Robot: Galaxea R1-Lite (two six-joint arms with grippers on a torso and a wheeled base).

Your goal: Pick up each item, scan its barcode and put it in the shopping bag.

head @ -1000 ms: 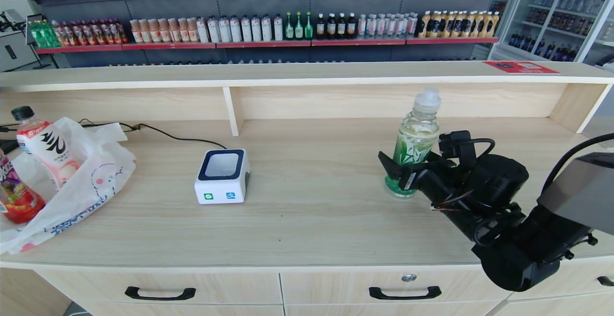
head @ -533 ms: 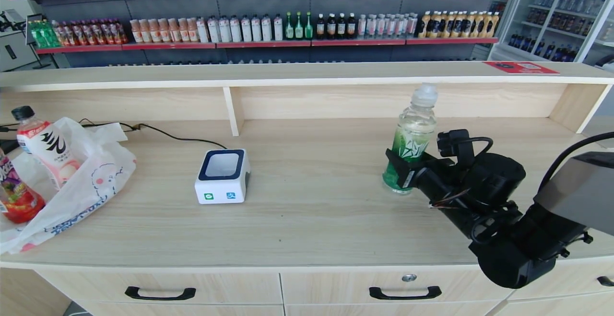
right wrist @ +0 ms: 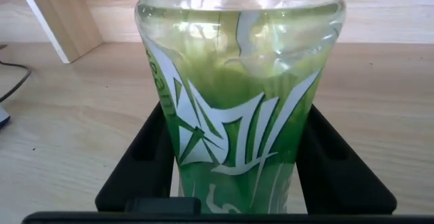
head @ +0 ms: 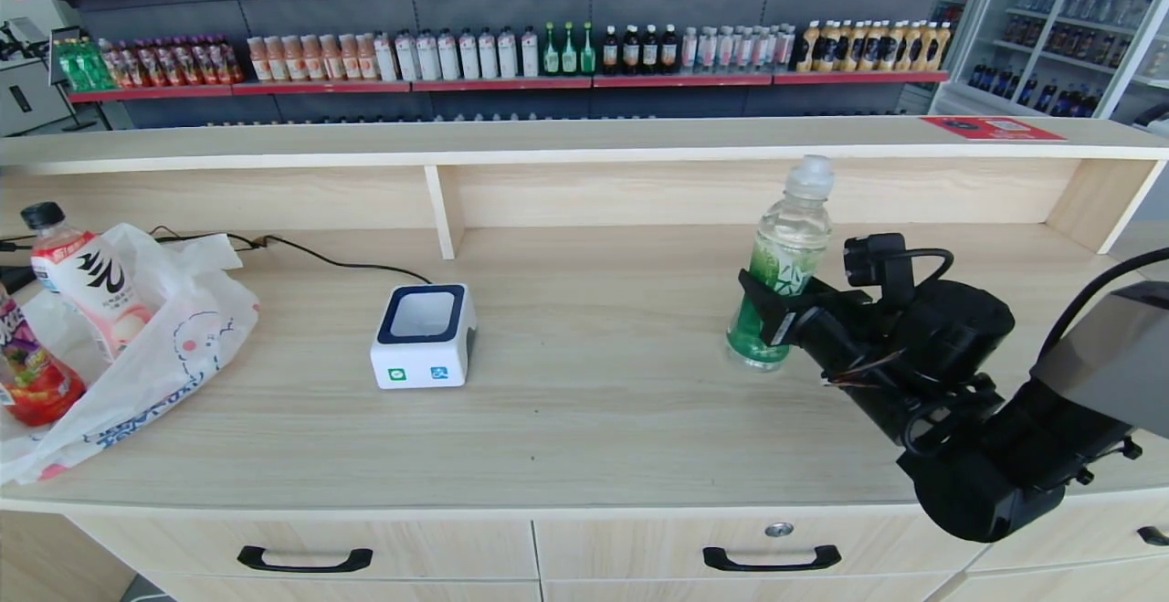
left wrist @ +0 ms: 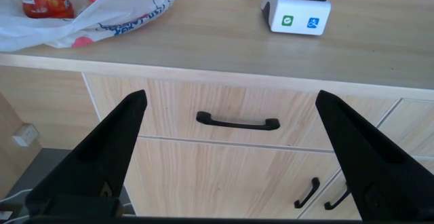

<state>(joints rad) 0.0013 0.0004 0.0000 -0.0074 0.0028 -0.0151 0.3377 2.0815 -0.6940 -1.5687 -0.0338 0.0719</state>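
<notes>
A clear bottle with a green label [head: 784, 255] stands at the right of the wooden counter [head: 594, 419], tilted a little. My right gripper [head: 772, 302] is shut on its lower half; up close the label [right wrist: 237, 115] sits between the black fingers [right wrist: 146, 159]. The white barcode scanner [head: 423, 335] sits mid-counter. At the far left lies the white shopping bag [head: 164, 346], holding a pink-labelled bottle [head: 82, 287] and a red-labelled one [head: 32, 374]. My left gripper [left wrist: 230, 98] hangs open and empty below the counter edge, facing the drawers, with the scanner [left wrist: 296, 13] and bag [left wrist: 102, 17] beyond.
A black cable [head: 338, 264] runs along the counter behind the scanner. A raised shelf with an upright divider [head: 443, 209] closes the back of the counter. Drawers with black handles [left wrist: 237, 122] lie below the front edge. Stocked store shelves stand behind.
My right gripper closed on the green-labelled bottle. Bottle and gripper then shifted slightly up, with the bottle tilting a little. Nothing else moved.
</notes>
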